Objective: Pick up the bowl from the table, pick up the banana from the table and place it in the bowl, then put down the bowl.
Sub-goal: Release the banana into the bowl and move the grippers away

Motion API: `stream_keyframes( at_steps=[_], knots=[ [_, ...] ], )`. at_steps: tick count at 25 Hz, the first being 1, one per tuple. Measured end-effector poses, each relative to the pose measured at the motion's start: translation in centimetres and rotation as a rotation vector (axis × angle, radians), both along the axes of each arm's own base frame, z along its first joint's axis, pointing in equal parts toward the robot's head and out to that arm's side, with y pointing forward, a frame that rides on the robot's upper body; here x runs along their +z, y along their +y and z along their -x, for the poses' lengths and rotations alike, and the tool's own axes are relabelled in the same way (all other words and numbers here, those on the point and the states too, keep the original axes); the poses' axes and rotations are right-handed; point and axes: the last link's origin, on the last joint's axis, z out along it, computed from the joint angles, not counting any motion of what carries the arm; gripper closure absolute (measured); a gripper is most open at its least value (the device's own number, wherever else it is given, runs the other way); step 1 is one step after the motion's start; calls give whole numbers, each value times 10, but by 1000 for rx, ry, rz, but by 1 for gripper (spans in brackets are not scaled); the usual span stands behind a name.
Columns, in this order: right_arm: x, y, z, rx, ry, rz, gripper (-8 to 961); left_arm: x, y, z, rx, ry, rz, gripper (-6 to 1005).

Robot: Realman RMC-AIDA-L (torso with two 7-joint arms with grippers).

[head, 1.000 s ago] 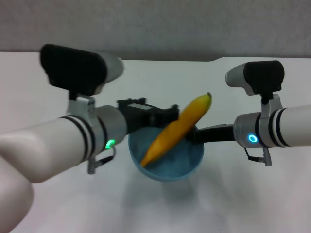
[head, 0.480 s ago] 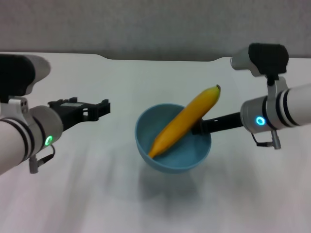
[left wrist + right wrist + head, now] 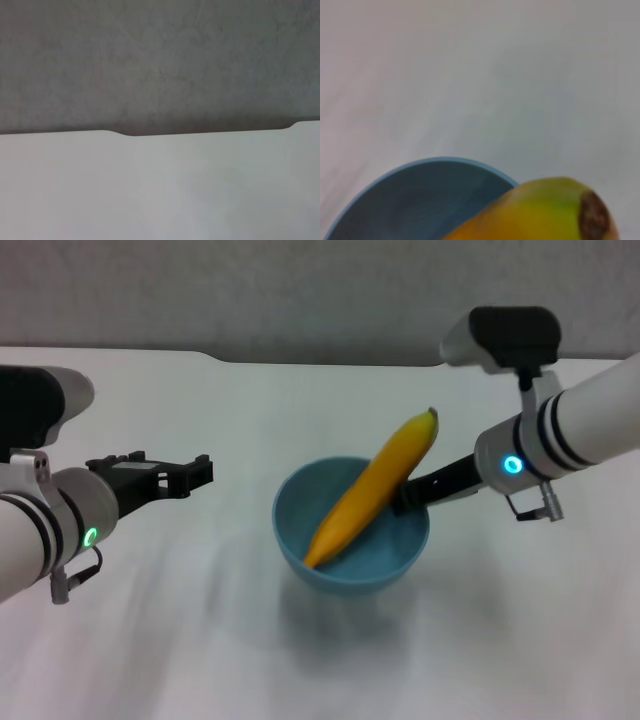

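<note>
Banana (image 3: 370,495) leaning in bowl (image 3: 352,565); right hand (image 3: 405,498) pinching rim; left hand (image 3: 185,475) spread, well apart over bench (image 3: 200,640).

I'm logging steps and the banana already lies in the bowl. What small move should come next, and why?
Probably the right gripper should lower the bowl onto the table. It is at the bowl's right rim, its fingers hidden behind the banana, which leans inside with its tip over the rim. The left gripper is open, off to the left.
</note>
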Motion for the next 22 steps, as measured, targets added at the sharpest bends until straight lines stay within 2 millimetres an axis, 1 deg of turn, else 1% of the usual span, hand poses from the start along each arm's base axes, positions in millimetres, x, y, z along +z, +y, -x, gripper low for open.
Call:
stream_keyframes(
  at_steps=[5,7,9,22],
  knots=[
    [-14,-7,-1,-10,-2,32,920,3,0,5,15,-1,-11,175],
    [-20,-14,-6,-22,6,48,921,2,-3,10,29,0,-9,176],
    [-23,-16,-9,-21,4,51,921,1,-5,13,35,-2,-8,176],
    [-25,-19,-26,-49,-15,29,921,-1,-5,16,35,-16,-14,177]
  ],
)
